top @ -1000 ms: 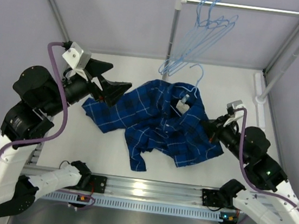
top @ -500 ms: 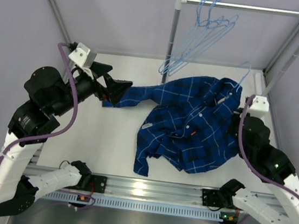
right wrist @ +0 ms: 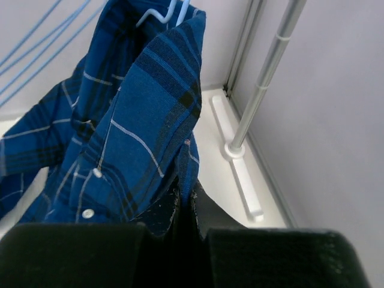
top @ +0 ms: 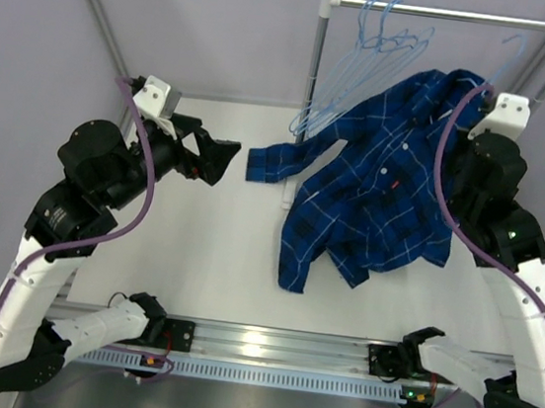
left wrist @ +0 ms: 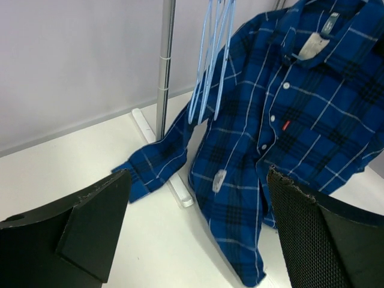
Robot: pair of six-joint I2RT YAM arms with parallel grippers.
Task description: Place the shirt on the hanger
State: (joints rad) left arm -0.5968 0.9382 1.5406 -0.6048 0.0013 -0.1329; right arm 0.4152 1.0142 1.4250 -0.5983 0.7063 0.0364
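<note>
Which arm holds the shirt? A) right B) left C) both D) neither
A: the right fingers are shut on the shirt cloth, while the left fingers are open with nothing between them, apart from the shirt.

Clothes rail (top: 445, 13) with spare hangers (top: 380, 44)
It stands on the white table (top: 206, 256); the spare hangers bunch at its left end.

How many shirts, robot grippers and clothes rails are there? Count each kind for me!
1 shirt
2 grippers: left gripper, right gripper
1 clothes rail
Total: 4
</note>
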